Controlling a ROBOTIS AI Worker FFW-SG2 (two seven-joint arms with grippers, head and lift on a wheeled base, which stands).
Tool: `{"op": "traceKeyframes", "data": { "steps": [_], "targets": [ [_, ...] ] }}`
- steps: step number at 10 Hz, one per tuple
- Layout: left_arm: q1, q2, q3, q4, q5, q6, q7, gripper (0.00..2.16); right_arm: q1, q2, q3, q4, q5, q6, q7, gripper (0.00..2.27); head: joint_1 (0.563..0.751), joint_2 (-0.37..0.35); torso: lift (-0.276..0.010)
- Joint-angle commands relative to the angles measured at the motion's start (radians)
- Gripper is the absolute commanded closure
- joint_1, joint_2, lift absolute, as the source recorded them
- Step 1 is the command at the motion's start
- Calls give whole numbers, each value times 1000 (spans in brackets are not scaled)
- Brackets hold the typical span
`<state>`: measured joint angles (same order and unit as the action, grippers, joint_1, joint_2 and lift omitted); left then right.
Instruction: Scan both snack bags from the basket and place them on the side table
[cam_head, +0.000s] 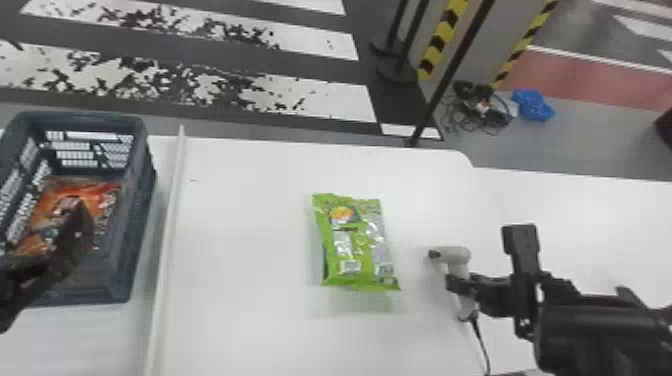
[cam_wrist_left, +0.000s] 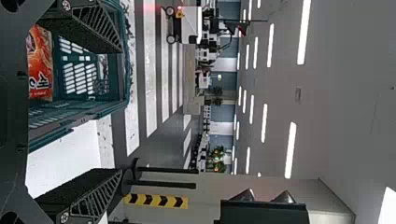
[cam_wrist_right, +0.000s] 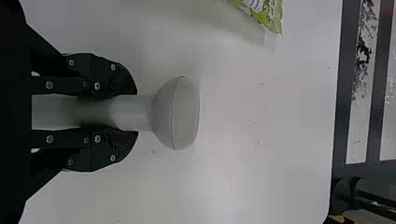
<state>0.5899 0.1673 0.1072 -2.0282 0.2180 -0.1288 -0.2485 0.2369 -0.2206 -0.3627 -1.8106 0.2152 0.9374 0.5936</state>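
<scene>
Left gripper: I have my left gripper (cam_head: 75, 235) over the basket, above the orange snack bag. In its wrist view the left gripper (cam_wrist_left: 121, 111) has its jaws spread wide, nothing between them.
Right gripper: my right gripper (cam_head: 462, 286) is to the right of the green snack bag, its jaws clamped on the scanner's handle. In its wrist view the right gripper (cam_wrist_right: 137, 113) has one jaw pressed to each side of that handle.
Scanner: the pale scanner (cam_head: 454, 255) has its head beyond my jaws, nose turned toward the green bag; its black cable (cam_head: 481, 337) runs off toward my side.
Green snack bag: the green snack bag (cam_head: 355, 245) lies on the desk (cam_head: 240, 225), between the white divider and the scanner, touching neither.
Orange snack bag: the orange snack bag (cam_head: 102, 192) lies inside the basket, partly behind my left gripper; I can't tell from here whether it is one pack or more.
Basket: the dark slatted basket (cam_head: 140, 210) is upright at my far left, just beside the white divider (cam_head: 171, 225).
Floor: past the desk I have a striped floor (cam_head: 330, 95), with a blue item (cam_head: 535, 105) next to tangled cords (cam_head: 482, 107).
</scene>
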Motion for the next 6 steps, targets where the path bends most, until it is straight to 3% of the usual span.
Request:
{"op": "traceKeyframes", "data": {
  "steps": [1,2,5,6],
  "targets": [
    [1,0,0,-1,0,-1,0,87,-1,1,2,2,1,-5,-1,2256,695,-268,-75],
    [1,0,0,-1,1,-1,0,87,-1,1,2,2,1,-2,-3,2044,695,-267,-75],
    [1,1,0,-1,1,-1,0,87,4,4,2,-1,0,-2,-23,319,695,-268,-75],
    [1,1,0,-1,1,-1,0,87,9,6,-2,-12,0,4,-37,70,695,-271,-75]
  ]
}}
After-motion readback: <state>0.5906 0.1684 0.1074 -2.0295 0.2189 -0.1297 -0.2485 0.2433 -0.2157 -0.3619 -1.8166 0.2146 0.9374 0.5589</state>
